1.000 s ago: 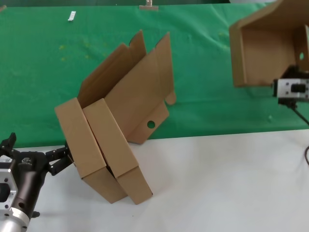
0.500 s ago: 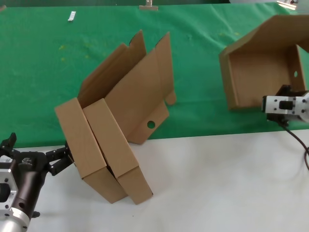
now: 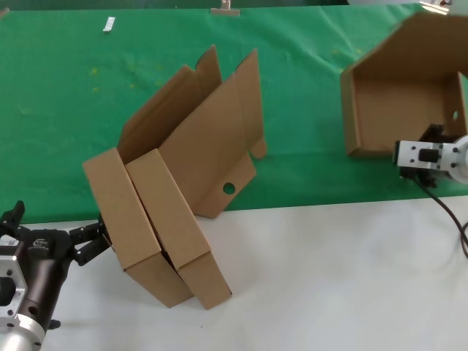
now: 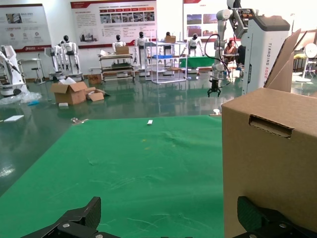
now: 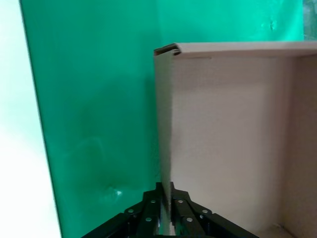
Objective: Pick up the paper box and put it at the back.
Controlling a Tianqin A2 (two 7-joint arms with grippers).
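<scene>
My right hand (image 3: 423,155) is clamped on the near wall of the box (image 3: 398,95), fingers (image 5: 148,213) pinched together on the cardboard edge, as the right wrist view shows. The box hangs open over the right side of the green cloth (image 3: 73,124), its hollow turned toward me and its lid (image 3: 431,40) tilted up and away behind it. I cannot tell whether its lower edge touches the cloth. A small hole (image 3: 455,115) shows in its right wall.

My left hand (image 3: 91,241) sits low over the white desk (image 3: 329,278) at the near left, fingers (image 4: 79,220) spread apart, holding nothing. It is just beside two open boxes (image 3: 157,234) that stand on edge side by side, with their lower corners on the desk. Behind them their open lids stretch over the cloth's near edge, flaps up, a round hole (image 3: 229,188) in one flap. In the left wrist view the nearest open box (image 4: 270,163) fills the space by one fingertip.
</scene>
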